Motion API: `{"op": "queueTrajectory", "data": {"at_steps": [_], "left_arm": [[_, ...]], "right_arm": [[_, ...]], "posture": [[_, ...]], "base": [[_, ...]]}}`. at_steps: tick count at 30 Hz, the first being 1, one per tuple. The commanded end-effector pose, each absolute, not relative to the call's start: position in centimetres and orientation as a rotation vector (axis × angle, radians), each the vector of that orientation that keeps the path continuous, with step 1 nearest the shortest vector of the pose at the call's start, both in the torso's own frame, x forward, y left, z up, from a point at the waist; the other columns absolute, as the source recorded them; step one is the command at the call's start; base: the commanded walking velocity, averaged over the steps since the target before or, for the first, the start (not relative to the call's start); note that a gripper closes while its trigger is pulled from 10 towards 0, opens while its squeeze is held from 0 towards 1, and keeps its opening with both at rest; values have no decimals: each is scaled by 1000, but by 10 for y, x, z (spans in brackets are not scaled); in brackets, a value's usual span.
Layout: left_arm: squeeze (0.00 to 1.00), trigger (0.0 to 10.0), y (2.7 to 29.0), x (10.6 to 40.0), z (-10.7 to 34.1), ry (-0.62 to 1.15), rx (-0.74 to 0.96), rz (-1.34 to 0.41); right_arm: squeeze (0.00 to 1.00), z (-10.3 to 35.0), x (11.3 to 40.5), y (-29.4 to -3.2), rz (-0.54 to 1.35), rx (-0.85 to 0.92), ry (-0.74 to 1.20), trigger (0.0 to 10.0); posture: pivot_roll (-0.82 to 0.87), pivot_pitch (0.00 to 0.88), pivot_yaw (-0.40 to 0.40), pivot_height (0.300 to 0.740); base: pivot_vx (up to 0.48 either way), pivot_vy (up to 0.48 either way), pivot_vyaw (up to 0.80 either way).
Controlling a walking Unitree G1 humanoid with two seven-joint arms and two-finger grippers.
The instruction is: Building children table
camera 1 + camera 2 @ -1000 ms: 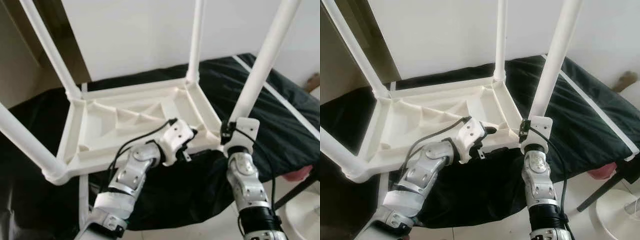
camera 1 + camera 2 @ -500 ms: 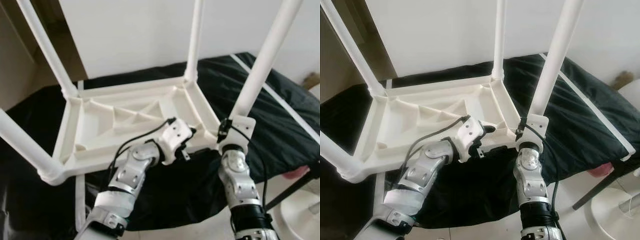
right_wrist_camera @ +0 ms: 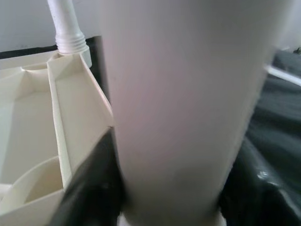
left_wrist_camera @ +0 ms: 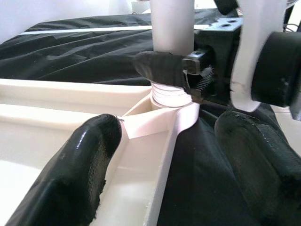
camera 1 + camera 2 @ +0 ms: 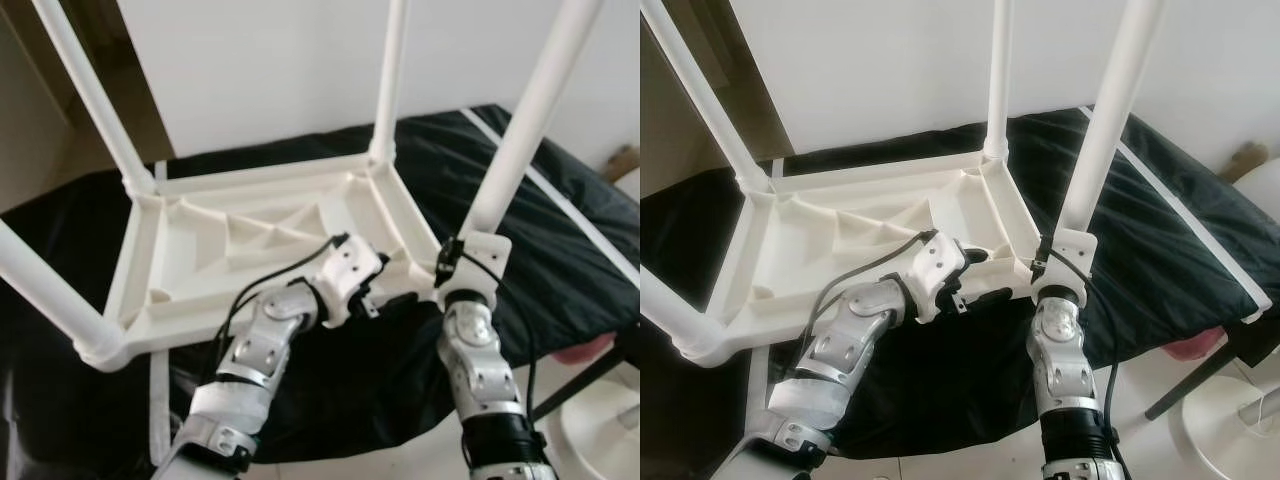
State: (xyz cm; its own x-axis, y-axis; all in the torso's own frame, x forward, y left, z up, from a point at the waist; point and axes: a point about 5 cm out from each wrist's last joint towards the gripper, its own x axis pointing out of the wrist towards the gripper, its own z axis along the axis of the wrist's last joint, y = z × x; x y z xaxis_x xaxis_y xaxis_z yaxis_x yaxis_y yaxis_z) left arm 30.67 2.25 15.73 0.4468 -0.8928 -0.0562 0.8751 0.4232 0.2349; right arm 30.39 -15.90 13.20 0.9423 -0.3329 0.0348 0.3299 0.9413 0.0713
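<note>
White plastic table [image 5: 260, 240] upside down on black cloth [image 5: 560, 230], frame centre, unchanged. Right gripper [image 4: 181, 70] remains clamped on near-right leg [image 5: 525, 120]. Left gripper [image 4: 169, 155] fingers spread, now straddling rim.

A black cloth [image 5: 560, 250] covers the surface before a white wall [image 5: 260, 70], pink object [image 5: 590, 348] beside.

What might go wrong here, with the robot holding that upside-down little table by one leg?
Two risks, as I see it. The right gripper clamps the near leg just above its socket, where threads show; a crooked turn might cross-thread it. The tabletop rests on loose black cloth with its near edge by the bed's edge, steadied only by the right gripper on one leg, with the left gripper open astride its rim, so it might slide off.
</note>
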Motion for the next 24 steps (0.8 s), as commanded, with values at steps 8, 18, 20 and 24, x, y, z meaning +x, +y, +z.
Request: {"op": "queueTrajectory", "data": {"at_steps": [8, 18, 20, 24], "left_arm": [[0, 10000, 27, 309, 160, -106, 230, -920], [0, 10000, 30, 299, 159, -124, 215, -957], [0, 10000, 31, 297, 158, -116, 216, -958], [0, 10000, 34, 296, 157, -112, 232, -956]], "right_arm": [[1000, 135, 299, -164, -326, 121, -89, 10000], [1000, 139, 287, -180, -186, 119, -143, 10000], [0, 138, 287, -182, -149, 124, -145, 10000], [0, 138, 287, -187, -80, 112, -148, 10000]], "posture": [[-70, 0, 56, 740], [-52, 0, 30, 740], [-51, 0, 29, 740], [-49, 0, 29, 740]], "base": [[0, 0, 0], [0, 0, 0], [0, 0, 0], [0, 0, 0]]}}
